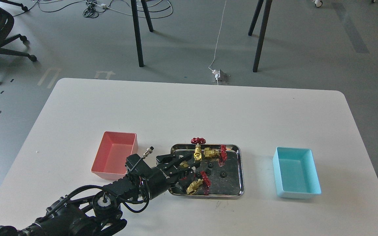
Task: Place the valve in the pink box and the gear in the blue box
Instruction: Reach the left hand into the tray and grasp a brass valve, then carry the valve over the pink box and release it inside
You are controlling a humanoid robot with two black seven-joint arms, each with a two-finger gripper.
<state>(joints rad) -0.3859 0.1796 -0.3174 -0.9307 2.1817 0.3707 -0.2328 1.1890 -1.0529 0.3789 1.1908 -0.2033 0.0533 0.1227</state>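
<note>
A steel tray [241, 170] holds brass valves with red handwheels and tiny black gears [222, 174]. My left gripper [190, 163] reaches into the tray's left part, its fingers closed around a brass valve [184, 164], mostly hidden between them. Another valve [194, 186] lies free at the tray's front left. One valve [198, 154] stands upright at the back and one [212, 152] lies beside it. The empty pink box [115, 155] is left of the tray, next to my wrist. The empty blue box [295, 172] is to the right. My right gripper is out of view.
My left arm [123, 188] crosses the table's front left corner, close by the pink box's front right corner. White table [189, 111] stretches behind the tray. Black table legs and cables are on the floor beyond the far edge.
</note>
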